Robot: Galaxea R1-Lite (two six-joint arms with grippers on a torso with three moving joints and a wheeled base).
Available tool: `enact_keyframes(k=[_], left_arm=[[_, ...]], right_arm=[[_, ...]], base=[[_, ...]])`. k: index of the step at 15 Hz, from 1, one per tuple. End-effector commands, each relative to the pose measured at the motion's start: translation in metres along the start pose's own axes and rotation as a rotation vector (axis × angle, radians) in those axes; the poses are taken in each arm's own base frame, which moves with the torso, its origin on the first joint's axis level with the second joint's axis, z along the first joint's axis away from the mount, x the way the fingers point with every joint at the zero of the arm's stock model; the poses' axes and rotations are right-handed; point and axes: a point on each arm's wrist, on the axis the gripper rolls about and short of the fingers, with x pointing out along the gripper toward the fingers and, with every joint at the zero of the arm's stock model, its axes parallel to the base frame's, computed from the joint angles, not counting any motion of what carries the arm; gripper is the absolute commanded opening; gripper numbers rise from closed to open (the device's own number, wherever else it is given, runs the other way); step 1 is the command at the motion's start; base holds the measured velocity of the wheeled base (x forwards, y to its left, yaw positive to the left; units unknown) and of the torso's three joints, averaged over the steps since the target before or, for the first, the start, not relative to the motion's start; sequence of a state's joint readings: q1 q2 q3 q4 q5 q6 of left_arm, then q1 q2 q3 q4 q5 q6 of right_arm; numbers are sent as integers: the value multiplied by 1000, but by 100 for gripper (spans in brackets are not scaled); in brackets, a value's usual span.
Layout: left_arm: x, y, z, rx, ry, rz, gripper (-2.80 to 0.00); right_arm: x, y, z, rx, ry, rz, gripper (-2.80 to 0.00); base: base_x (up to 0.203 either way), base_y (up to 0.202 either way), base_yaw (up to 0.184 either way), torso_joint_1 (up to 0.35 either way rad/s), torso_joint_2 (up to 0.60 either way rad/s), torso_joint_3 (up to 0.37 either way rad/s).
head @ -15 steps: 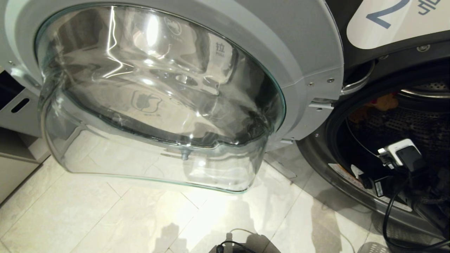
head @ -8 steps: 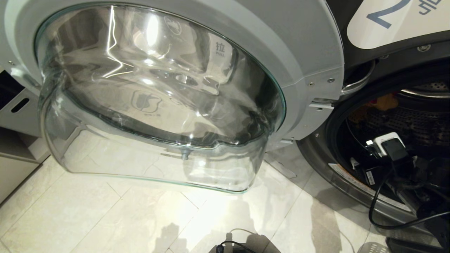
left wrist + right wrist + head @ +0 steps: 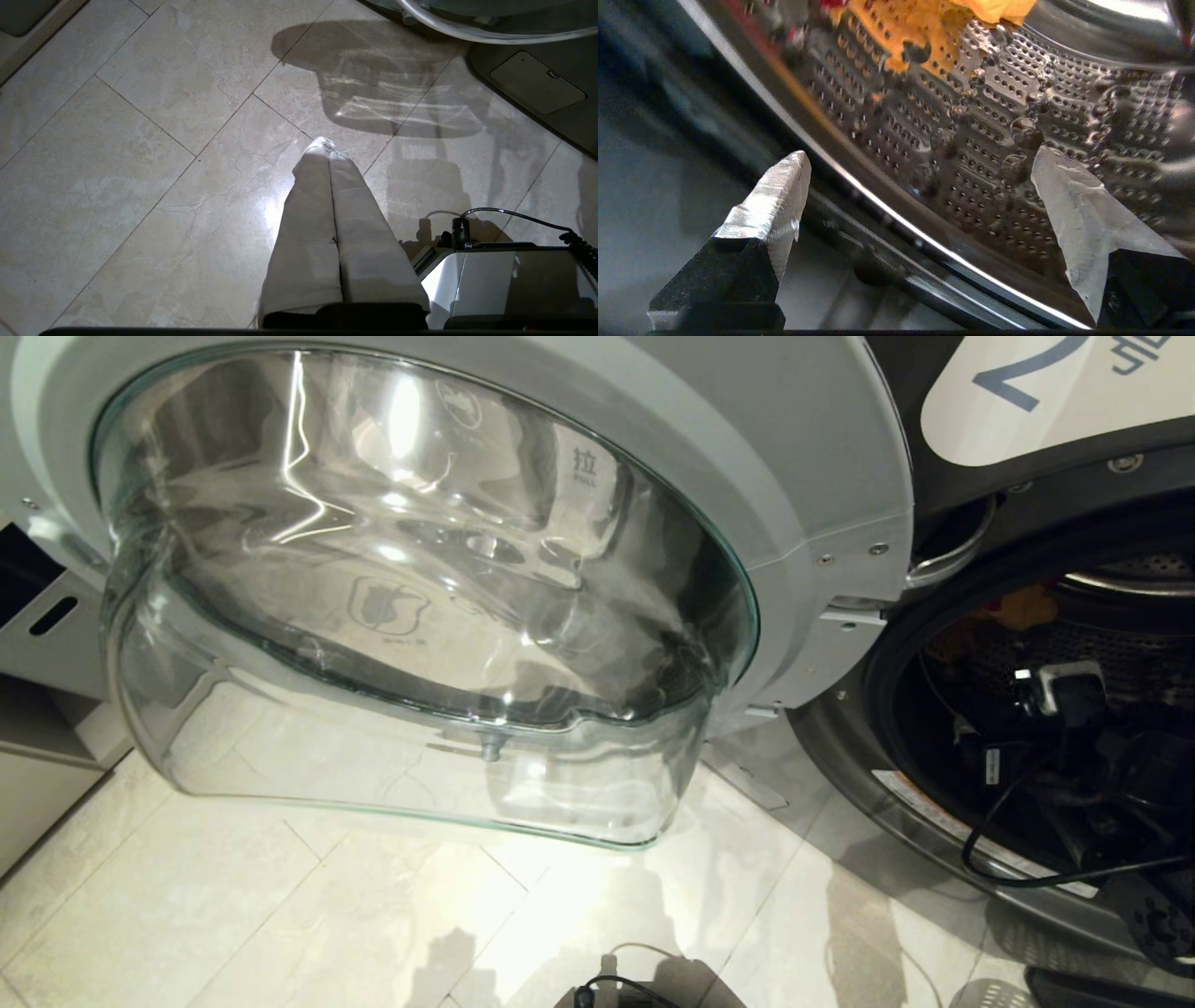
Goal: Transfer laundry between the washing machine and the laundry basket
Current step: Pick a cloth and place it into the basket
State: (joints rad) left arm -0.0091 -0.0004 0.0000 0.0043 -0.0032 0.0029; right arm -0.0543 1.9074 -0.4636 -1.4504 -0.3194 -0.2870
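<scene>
R gripper spread wide inside washer drum, lined up for laundry; L gripper closed, parked over floor.

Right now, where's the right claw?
The right claw is open at the mouth of the washing machine drum, head view's right, with mustard-yellow laundry deeper inside.

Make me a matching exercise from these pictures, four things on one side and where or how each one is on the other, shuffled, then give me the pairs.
Things:
1. washing machine door
2. left gripper
3. right gripper
4. mustard-yellow laundry

States:
A. open, reaching into the drum
B. lying inside the drum
C. swung open
D. shut, over the tiled floor

Pairs: 1-C, 2-D, 3-A, 4-B
</scene>
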Motion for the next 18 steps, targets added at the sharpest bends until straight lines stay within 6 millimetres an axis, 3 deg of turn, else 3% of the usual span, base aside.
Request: enact_keyframes(k=[1, 6, 15, 18], left_arm=[[0, 0, 0, 0, 1, 0, -280], [0, 0, 0, 0, 1, 0, -280], [0, 0, 0, 0, 1, 0, -280], [0, 0, 0, 0, 1, 0, -280]], right_arm=[[3, 2, -3, 38, -17, -8, 0], [14, 7, -16, 95, 5, -37, 0], [66, 14, -2, 175, -119, -99, 0], [71, 12, -5, 173, -117, -120, 0]], base=[[0, 0, 0, 0, 0, 0], [0, 0, 0, 0, 0, 0], [0, 0, 0, 0, 0, 0], [0, 0, 0, 0, 0, 0]])
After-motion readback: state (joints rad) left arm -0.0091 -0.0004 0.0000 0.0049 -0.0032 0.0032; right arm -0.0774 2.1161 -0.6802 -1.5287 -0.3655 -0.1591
